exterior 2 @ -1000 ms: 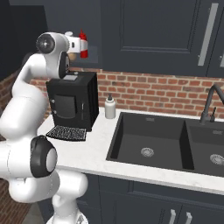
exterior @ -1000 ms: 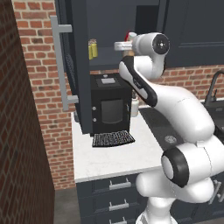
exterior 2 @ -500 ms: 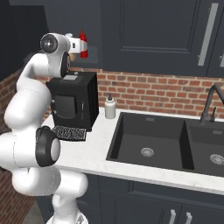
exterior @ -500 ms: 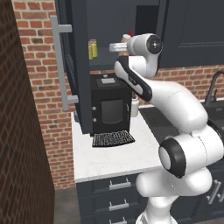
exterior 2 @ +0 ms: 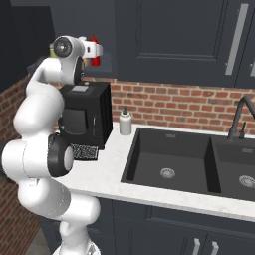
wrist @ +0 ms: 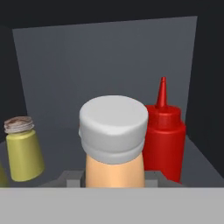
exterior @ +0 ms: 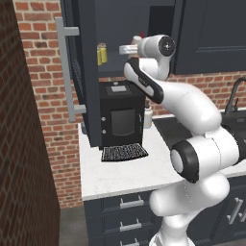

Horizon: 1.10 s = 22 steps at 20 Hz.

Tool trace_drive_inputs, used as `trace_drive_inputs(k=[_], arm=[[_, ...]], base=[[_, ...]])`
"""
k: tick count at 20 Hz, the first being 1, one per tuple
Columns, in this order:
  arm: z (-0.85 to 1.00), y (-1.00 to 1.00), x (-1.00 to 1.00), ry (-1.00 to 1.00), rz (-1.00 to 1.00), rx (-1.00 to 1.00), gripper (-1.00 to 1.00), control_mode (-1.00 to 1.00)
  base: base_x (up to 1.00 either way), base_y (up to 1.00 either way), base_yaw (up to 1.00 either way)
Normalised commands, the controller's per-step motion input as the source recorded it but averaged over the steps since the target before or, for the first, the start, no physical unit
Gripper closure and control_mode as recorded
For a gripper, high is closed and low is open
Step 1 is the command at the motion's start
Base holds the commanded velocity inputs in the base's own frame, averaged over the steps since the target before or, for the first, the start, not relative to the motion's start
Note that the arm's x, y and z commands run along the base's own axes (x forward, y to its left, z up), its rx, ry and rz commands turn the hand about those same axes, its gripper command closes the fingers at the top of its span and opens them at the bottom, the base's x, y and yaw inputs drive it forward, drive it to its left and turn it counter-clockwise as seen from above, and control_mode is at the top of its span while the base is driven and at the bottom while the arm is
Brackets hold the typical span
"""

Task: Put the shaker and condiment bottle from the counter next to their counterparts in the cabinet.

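My gripper is shut on the condiment bottle, a peach-orange bottle with a whitish cap, held upright inside the cabinet. Just to its right, slightly further back, stands the tall red squeeze bottle with a pointed nozzle. Left of it on the shelf is a yellow grey-capped shaker, and a sliver of another yellow thing shows at the left edge. I cannot tell which one is the task's shaker. From the left base view my gripper reaches into the open cabinet, right of a yellow shaker.
The black coffee machine stands on the counter right under the cabinet shelf. A small pale bottle sits beside it, then the dark sink. The open door with its grey bar handle juts out on the left.
My hand has carried the condiment bottle further into the cabinet, straight ahead, and now holds it beside the red bottle.
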Motion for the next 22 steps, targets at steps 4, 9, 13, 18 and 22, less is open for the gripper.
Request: trace_drive_inputs(k=[4, 9, 13, 18, 22], arm=[[-0.01, 0.04, 0.17, 0.0, 0.0, 0.0, 1.0, -1.0], [0.0, 0.02, 0.05, 0.0, 0.0, 0.0, 1.0, -1.0], [0.0, 0.0, 0.04, 0.0, 0.0, 0.0, 1.0, -1.0], [0.0, 0.0, 0.01, 0.0, 0.0, 0.0, 1.0, -1.0], [-0.07, 0.0, 0.01, 0.01, 0.0, 0.0, 1.0, -1.0]], base=[[0.0, 0.0, 0.0], [0.0, 0.0, 0.0], [0.0, 0.0, 0.0], [0.0, 0.0, 0.0], [0.0, 0.0, 0.0]])
